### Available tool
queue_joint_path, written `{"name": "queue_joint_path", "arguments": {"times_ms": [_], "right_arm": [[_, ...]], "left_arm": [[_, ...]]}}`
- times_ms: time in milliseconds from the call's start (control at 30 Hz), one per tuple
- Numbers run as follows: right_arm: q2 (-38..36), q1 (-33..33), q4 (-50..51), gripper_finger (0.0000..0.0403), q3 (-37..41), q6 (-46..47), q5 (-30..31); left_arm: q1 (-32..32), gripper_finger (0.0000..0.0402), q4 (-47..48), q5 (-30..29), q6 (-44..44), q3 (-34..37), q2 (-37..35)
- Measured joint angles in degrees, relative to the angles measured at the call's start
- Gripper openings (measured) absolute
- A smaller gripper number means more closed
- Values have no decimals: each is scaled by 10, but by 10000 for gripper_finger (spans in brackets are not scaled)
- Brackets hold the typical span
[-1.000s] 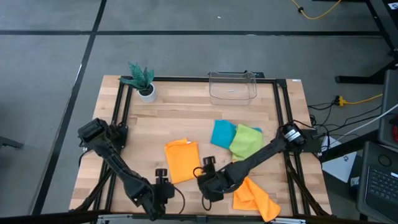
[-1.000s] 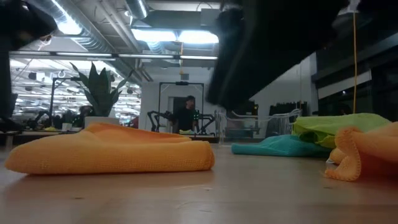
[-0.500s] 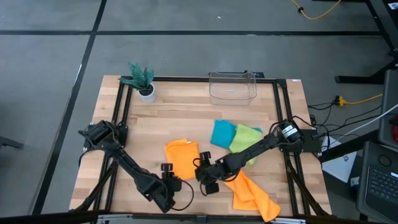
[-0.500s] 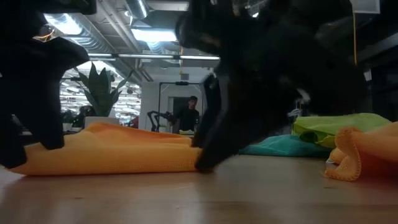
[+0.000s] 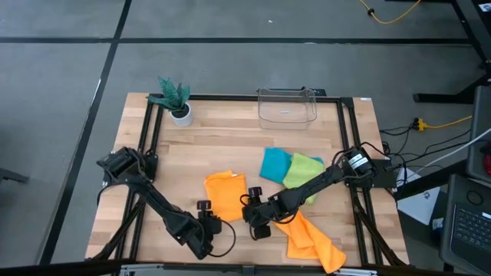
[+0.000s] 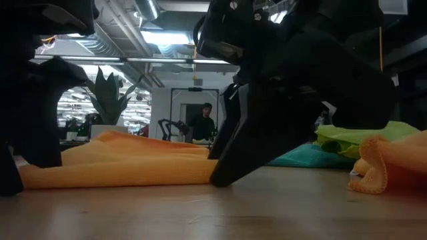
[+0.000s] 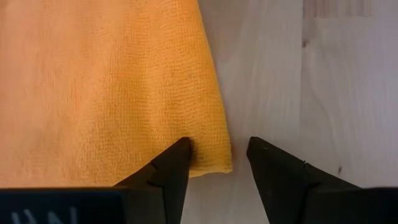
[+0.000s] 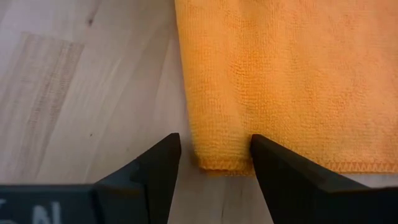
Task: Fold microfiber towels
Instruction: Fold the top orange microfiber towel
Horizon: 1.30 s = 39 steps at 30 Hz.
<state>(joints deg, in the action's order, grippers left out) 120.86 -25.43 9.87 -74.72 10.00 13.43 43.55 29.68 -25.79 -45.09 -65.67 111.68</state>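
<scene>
Both grippers: a second ago they hung higher; now they sit at the orange towel's (image 5: pixel 225 196) two near corners.
Left gripper (image 7: pixel 217 155): jaws apart, straddling one corner.
Right gripper (image 8: pixel 214 155): jaws apart, straddling the other.
Towel: flat on the table (image 5: pixel 230 130), front centre.
Meaning: a two-corner pinch looks imminent.

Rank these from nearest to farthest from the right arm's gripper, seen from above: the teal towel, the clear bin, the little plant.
From the right gripper, at the flat orange towel's near corner:
1. Teal towel, mid-table, just beyond it.
2. Clear bin, at the far edge.
3. Plant, far left corner.
</scene>
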Motion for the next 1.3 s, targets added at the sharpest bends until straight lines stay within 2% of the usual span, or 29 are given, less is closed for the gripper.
{"name": "queue_joint_path", "arguments": {"times_ms": [200,367,600,1067,1300], "right_arm": [[1,0,1,204,0,3,0],[1,0,-1,204,0,5,0],[2,0,-3,204,0,5,0],[2,0,-6,204,0,17,-3],[2,0,-6,204,0,18,-9]], "left_arm": [[0,161,-6,2,-46,16,0],[5,155,-12,-16,-52,15,-6],[14,154,-12,-90,20,-22,-27],[-10,155,-9,-41,-14,9,3],[-7,193,5,-32,-58,9,3]]}}
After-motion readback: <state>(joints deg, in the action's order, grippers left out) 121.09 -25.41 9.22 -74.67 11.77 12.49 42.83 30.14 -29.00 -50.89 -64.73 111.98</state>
